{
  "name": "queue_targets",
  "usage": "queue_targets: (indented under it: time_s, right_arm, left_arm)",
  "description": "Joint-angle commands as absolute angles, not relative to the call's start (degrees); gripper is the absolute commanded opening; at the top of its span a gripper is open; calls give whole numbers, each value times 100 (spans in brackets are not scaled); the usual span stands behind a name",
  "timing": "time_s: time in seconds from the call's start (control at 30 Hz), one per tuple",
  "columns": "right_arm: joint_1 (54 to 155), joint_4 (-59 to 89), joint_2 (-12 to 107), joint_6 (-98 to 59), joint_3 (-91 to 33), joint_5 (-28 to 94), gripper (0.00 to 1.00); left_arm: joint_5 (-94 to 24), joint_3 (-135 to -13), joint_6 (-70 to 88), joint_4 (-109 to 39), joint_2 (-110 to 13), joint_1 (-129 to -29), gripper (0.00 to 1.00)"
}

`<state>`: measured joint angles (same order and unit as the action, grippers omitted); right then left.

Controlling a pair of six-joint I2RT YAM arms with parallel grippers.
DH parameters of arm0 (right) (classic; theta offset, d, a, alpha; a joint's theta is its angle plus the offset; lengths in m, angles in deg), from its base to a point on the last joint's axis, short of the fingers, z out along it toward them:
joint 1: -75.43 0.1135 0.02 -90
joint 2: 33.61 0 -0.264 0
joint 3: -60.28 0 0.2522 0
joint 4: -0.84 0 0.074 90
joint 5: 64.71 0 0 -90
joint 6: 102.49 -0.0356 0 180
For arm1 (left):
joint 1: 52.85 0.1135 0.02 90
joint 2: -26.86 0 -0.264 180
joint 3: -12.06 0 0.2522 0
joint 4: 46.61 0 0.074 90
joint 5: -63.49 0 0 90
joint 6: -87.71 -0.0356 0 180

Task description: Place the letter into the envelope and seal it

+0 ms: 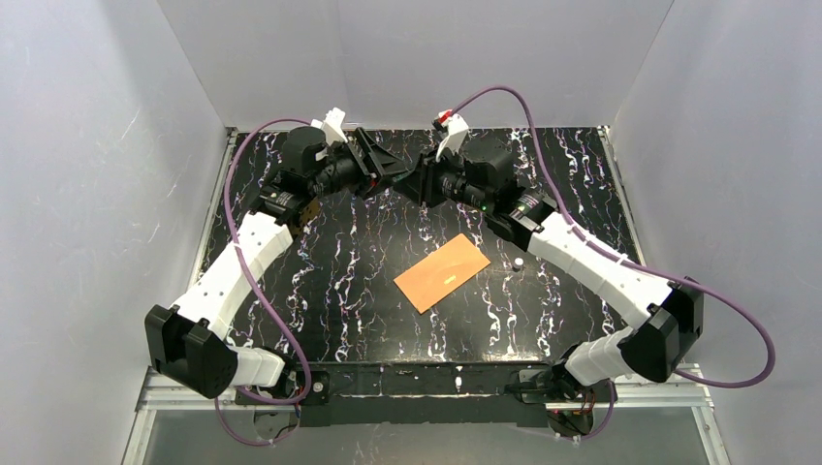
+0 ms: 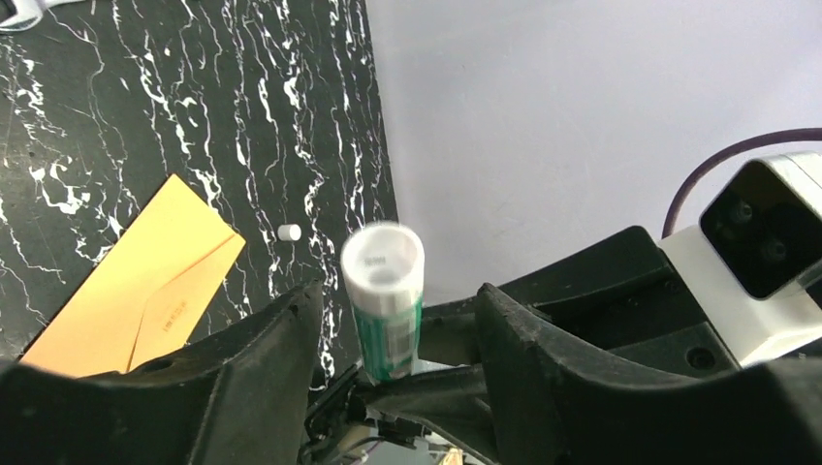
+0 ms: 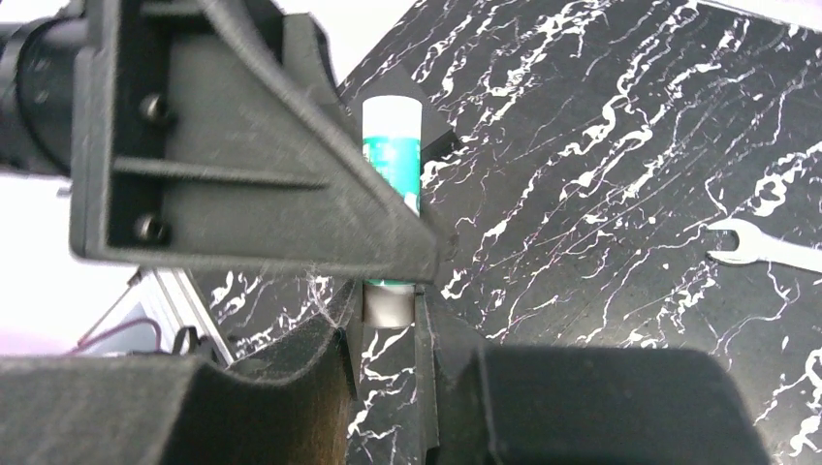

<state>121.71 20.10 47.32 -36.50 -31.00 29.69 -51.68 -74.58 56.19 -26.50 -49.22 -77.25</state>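
**Q:** What is lying on the table?

**A:** A flat orange-brown kraft paper envelope (image 1: 442, 272) is lying at an angle near the middle of a black, white-veined marble-pattern table (image 1: 320, 291). Its pointed flap is lying folded down flat. A small white cylinder (image 1: 519, 263), perhaps a cap, is sitting near the envelope, towards the right arm.

**Q:** And the letter?

**A:** The pale bordered letter is not showing anywhere. I am judging that it is sitting inside the envelope, though the paper is hiding that.

**Q:** What are the arms doing?

**A:** Both are reaching to the far side of the table, well apart from the envelope, and meeting tip to tip. A white-and-green plastic glue stick (image 3: 391, 165) is standing between them. The right gripper (image 3: 388, 334) is pinching the stick's lower end, with a finger pressing on either side. The left gripper (image 2: 397, 300) is standing with its fingers spread. A gap is showing on each side of the stick, and the fingers are touching nothing.

**Q:** So how far along is the task?

**A:** Insertion is looking done and sealing is looking unfinished. I cannot tell whether glue is lying under the flap. If it is not, the stick is needing to go to the flap, and then the flap is needing pressing down. A silver open-ended spanner (image 3: 766, 250) is lying off to one side, playing no part.
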Motion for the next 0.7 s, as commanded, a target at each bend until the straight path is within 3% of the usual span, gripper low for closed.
queue_targets:
  time_s: [0.0, 0.1, 0.37, 0.53, 0.67]
  right_arm:
    - [12168, 1872, 4314, -2897, -3068, 3582, 14]
    - [12157, 2065, 4172, -2594, -3033, 3744, 14]
    - [12157, 2887, 4235, -1859, -3387, 4188, 13]
    - [12144, 3222, 4294, -1573, -3510, 4075, 12]
    - [12130, 3277, 4329, -1596, -3508, 4013, 12]
  left_arm:
    - [-5938, -7564, 5580, -2765, -4765, -7556, 58]
    - [-6270, -7662, 5538, -2627, -4826, -7539, 56]
    - [-6604, -7579, 5476, -2347, -4699, -7465, 39]
    - [-6799, -7513, 5599, -2328, -4732, -7466, 39]
    - [-6889, -7451, 5581, -2248, -4712, -7457, 45]
